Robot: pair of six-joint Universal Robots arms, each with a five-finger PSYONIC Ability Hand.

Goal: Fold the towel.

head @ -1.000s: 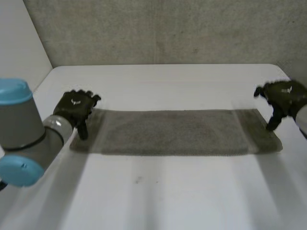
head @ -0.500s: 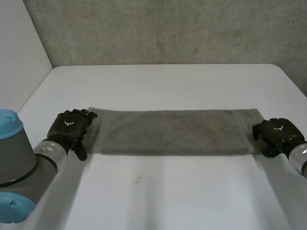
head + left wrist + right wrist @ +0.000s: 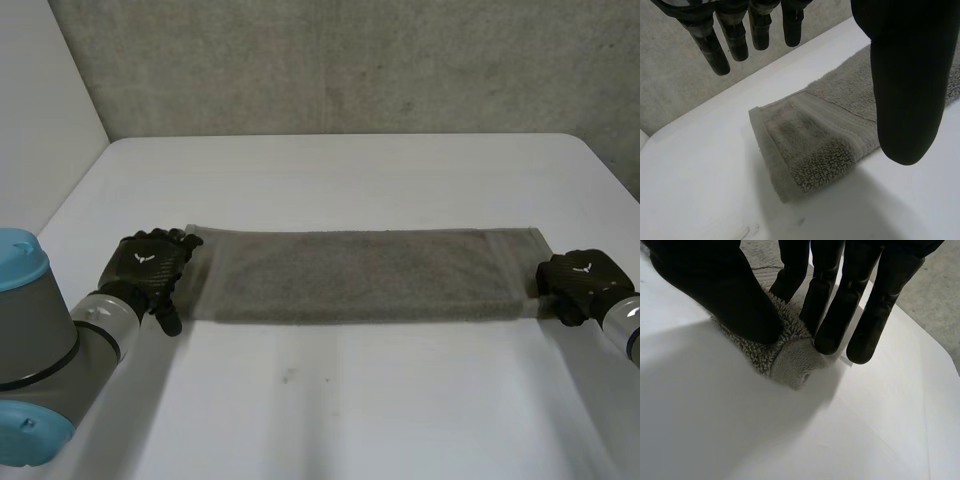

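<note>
A grey towel (image 3: 355, 275), folded into a long strip, lies flat across the white table (image 3: 340, 400). At its left end sits my left hand (image 3: 148, 268), fingers straight and spread above the towel's near left corner (image 3: 800, 150), holding nothing. My right hand (image 3: 578, 282) is at the towel's right end. There its thumb (image 3: 725, 295) and fingers (image 3: 832, 315) pinch the near right corner of the towel (image 3: 790, 362), which bunches up between them.
A grey wall (image 3: 340, 65) rises behind the table's far edge. White tabletop stretches in front of the towel and behind it. My left forearm (image 3: 45, 350) lies over the table's near left part.
Both hands have come down from above the towel's far corners to its near corners. The right hand's fingers have closed on the right corner. The left hand stays open.
</note>
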